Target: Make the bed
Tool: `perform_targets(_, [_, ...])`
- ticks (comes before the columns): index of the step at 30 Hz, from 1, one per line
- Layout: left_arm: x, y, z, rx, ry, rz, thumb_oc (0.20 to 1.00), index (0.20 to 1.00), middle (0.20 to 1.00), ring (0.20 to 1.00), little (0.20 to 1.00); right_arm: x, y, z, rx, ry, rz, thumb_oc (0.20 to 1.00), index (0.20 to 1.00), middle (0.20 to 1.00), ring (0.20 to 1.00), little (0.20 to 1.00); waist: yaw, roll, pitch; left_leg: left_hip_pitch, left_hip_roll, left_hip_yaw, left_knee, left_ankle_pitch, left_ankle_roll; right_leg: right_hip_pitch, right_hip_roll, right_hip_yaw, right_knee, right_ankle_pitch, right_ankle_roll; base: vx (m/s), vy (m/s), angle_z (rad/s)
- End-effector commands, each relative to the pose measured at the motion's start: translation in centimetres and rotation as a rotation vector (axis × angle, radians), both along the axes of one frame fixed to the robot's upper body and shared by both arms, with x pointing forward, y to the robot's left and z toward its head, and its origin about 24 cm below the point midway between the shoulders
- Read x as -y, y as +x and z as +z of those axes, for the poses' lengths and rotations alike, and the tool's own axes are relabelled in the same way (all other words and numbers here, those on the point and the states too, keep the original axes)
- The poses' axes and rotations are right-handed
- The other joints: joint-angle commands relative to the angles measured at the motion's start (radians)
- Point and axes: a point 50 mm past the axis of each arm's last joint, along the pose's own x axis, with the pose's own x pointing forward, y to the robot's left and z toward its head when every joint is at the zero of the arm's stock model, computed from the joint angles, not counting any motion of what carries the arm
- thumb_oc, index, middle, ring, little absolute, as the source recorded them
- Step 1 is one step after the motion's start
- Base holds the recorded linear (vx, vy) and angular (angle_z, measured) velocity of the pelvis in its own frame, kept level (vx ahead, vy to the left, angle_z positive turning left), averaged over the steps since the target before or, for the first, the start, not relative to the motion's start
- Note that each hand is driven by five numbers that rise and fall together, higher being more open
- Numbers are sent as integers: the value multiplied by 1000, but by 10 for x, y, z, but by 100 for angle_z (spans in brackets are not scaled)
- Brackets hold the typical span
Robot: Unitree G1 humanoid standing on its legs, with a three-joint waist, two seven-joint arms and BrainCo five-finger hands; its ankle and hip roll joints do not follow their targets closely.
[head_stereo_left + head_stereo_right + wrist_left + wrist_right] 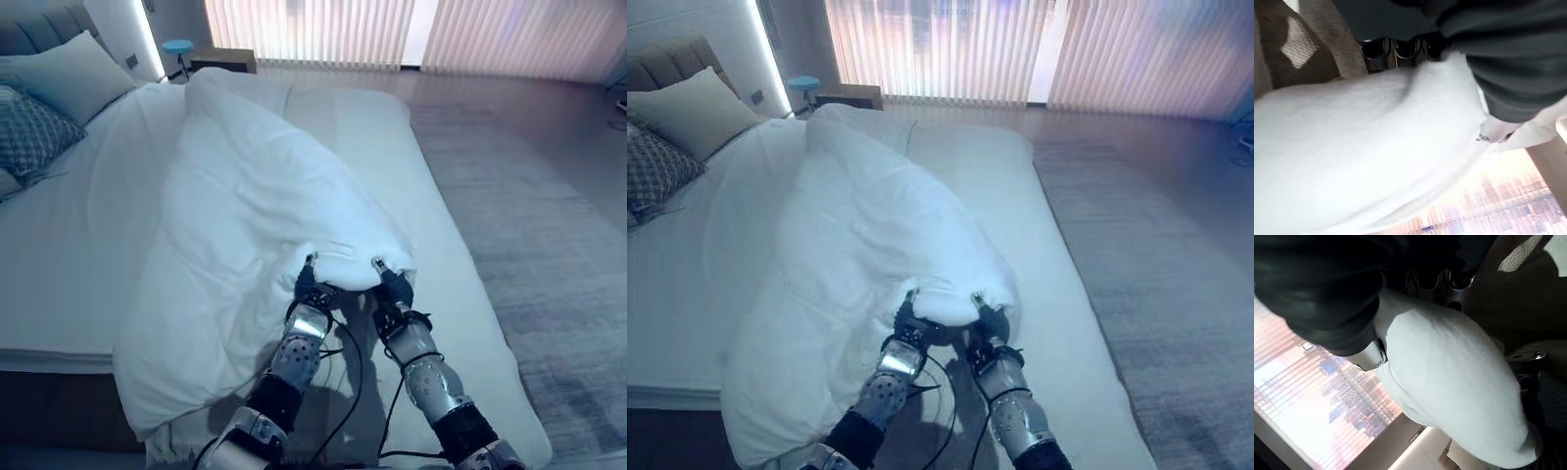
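The left hand (315, 286) and the right hand (395, 286) were seen side by side near the foot of the bed (460, 294), each clamped on the lifted edge of the duvet (245, 206). In the left wrist view the fingers (1400, 49) were curled over a fold of white cloth, with the thumb pressed in from the other side; in the right wrist view the fingers (1425, 281) were wrapped round a thick bunch of the same cloth in the same way.

The duvet was judged soft, limp and bulky but light. It would sag and drag between the two holds rather than keep any shape, and its smooth cover could slide out of a loose pinch. A hold on the hem, well gathered into each palm and with the hands set wider apart, was judged best for spreading it. From the hands it ran up the middle of the mattress in one long heaped ridge toward the far side, with a flap hung over the bed's near side.

One duvet and one bed were counted. Two pillows were seen clearly at the head end: a plain pillow (73, 73) leant on the headboard (39, 24) and a patterned pillow (29, 132) in front of it. One blue stool (178, 47) stood beyond the bed, one rug (549, 245) lay on the floor to the right, and blinds (392, 29) covered the far window.
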Motion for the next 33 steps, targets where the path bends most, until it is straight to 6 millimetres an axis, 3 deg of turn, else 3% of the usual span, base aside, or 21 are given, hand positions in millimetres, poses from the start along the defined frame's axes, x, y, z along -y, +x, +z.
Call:
perform_targets(1, [-73, 15, 30, 209, 73, 329, 200, 200, 200, 200, 200, 77, -24, -25, -38, -57, -285, 200, 200, 200, 200, 200, 13, -9, -94, -42, -31, -5, 1, -15, -79, 36, -36, -51, 57, -45, 52, -119, 39, 44])
perform_targets(5, [-74, 13, 30, 231, 102, 313, 200, 200, 200, 200, 200, 85, -27, -31, -70, -67, -323, 200, 200, 200, 200, 200, 10, 6, -77, -58, -35, -21, 1, -4, -70, 8, -67, -104, 96, -45, 58, -104, 106, 70])
perform_targets(7, [-81, 6, 25, 250, 161, 305, 200, 200, 200, 200, 200, 86, -28, -38, -105, -75, -323, 200, 200, 200, 200, 200, 13, 3, -66, -1, 12, -5, 10, -45, -64, -6, -109, -108, 107, -30, 64, -113, 255, 54])
perform_targets(9, [-94, 0, 21, 257, 204, 331, 200, 200, 200, 200, 200, 85, -28, -45, -136, -82, -304, 200, 200, 200, 200, 200, 26, -6, -64, 17, 102, -30, 86, -77, -70, -30, -158, -78, 128, -23, 80, -78, 324, 21])
perform_targets(10, [-99, -2, 20, 256, 223, 347, 200, 200, 200, 200, 200, 83, -29, -48, -152, -83, -292, 200, 200, 200, 200, 200, 29, -2, -72, 29, 147, -43, 92, -53, -71, -39, -176, -67, 137, -24, 90, -23, 241, -2])
perform_targets(11, [-99, -2, 20, 256, 223, 347, 200, 200, 200, 200, 200, 83, -29, -48, -152, -83, -292, 200, 200, 200, 200, 200, 29, -2, -73, 29, 146, -43, 92, -53, -71, -39, -176, -67, 137, -24, 91, -8, 472, -19])
perform_targets(12, [-108, -5, 23, 277, 245, 376, 200, 200, 200, 200, 200, 82, -29, -53, -177, -83, -283, 200, 200, 200, 200, 200, 32, 15, -84, 42, 223, -102, 129, 11, -96, -62, -214, -35, 168, -20, 117, -9, 513, -14])
perform_targets(14, [-116, -9, 22, 277, 267, 397, 200, 200, 200, 200, 200, 79, -30, -55, -186, -81, -253, 200, 200, 200, 200, 200, 40, 28, -94, 47, 260, -146, 152, 25, -134, -81, -255, -2, 185, -4, 146, -26, 646, -6])
perform_targets(16, [-119, -10, 27, 310, 291, 398, 200, 200, 200, 200, 200, 72, -27, -52, -170, -89, -201, 200, 200, 200, 200, 200, 53, 29, -92, 58, 253, -175, 194, -46, -155, -111, -304, 45, 173, 66, 185, -85, 583, -25])
perform_targets(18, [-117, -12, 29, 344, 308, 364, 200, 200, 200, 200, 200, 71, -26, -51, -165, -109, -155, 200, 200, 200, 200, 200, 61, 8, -87, 57, 207, -120, 220, -221, -129, -118, -359, 95, 99, 203, 230, -175, 601, -80])
perform_targets(19, [-112, -12, 30, 368, 334, 314, 200, 200, 200, 200, 200, 72, -29, -52, -165, -116, -149, 200, 200, 200, 200, 200, 61, -13, -83, 42, 176, -81, 247, -265, -118, -117, -397, 104, 32, 293, 230, -273, 670, -79])
perform_targets(20, [-108, -11, 31, 385, 354, 274, 200, 200, 200, 200, 200, 71, -31, -52, -168, -123, -141, 200, 200, 200, 200, 200, 67, -31, -65, 16, 135, -60, 287, -295, -99, -121, -418, 100, 21, 287, 230, -220, 459, -48])
perform_targets(21, [-108, -11, 31, 385, 355, 273, 200, 200, 200, 200, 200, 71, -31, -52, -168, -122, -141, 200, 200, 200, 200, 200, 66, -34, -67, 12, 131, -60, 287, -293, -98, -125, -422, 101, 21, 288, 230, -387, 682, -47])
perform_targets(22, [-107, -11, 28, 378, 408, 237, 200, 200, 200, 200, 200, 68, -32, -57, -182, -107, -145, 200, 200, 200, 200, 200, 89, -45, -46, -25, 89, -18, 314, -301, -72, -140, -445, 28, 4, 288, 216, -268, 457, -28])
perform_targets(23, [-107, -11, 28, 378, 408, 237, 200, 200, 200, 200, 200, 67, -32, -57, -182, -106, -145, 200, 200, 200, 200, 200, 88, -50, -48, -28, 84, -19, 313, -298, -71, -143, -450, 29, 4, 289, 217, -557, 877, -67])
perform_targets(24, [-108, -15, 17, 325, 423, 221, 200, 200, 200, 200, 200, 58, -28, -58, -194, -79, -146, 200, 200, 200, 200, 200, 105, -30, -28, -53, 61, -9, 290, -247, -51, -150, -428, -27, 118, 208, 182, -415, 626, -30])
perform_targets(26, [-108, -19, 13, 319, 425, 202, 200, 200, 200, 200, 200, 55, -28, -63, -215, -88, -130, 200, 200, 200, 200, 200, 119, -17, -33, -57, 32, -15, 216, -179, -25, -124, -362, -38, 261, 115, 145, -419, 689, 17])
perform_targets(27, [-107, -21, 10, 310, 436, 181, 200, 200, 200, 200, 200, 54, -28, -64, -219, -89, -123, 200, 200, 200, 200, 200, 131, -13, -39, -65, 17, -10, 165, -132, -11, -107, -317, -79, 352, 72, 134, -320, 514, 36])
perform_targets(30, [-106, -25, 9, 309, 483, 138, 200, 200, 200, 200, 200, 50, -31, -66, -224, -100, -103, 200, 200, 200, 200, 200, 160, -32, -52, -81, -39, 18, 113, -77, 1, -11, -201, -185, 484, -42, 130, -308, 360, 5])
perform_targets(31, [-104, -26, 9, 313, 490, 121, 200, 200, 200, 200, 200, 50, -31, -67, -227, -102, -97, 200, 200, 200, 200, 200, 168, -45, -59, -90, -59, 23, 109, -63, 0, 22, -152, -171, 473, -69, 127, -311, 235, 15])
perform_targets(33, [-103, -27, 9, 315, 534, 97, 200, 200, 200, 200, 200, 49, -30, -67, -226, -105, -101, 200, 200, 200, 200, 200, 187, -78, -75, -125, -95, 36, 109, -25, -8, 68, -37, -75, 442, -105, 118, -329, 157, 3])
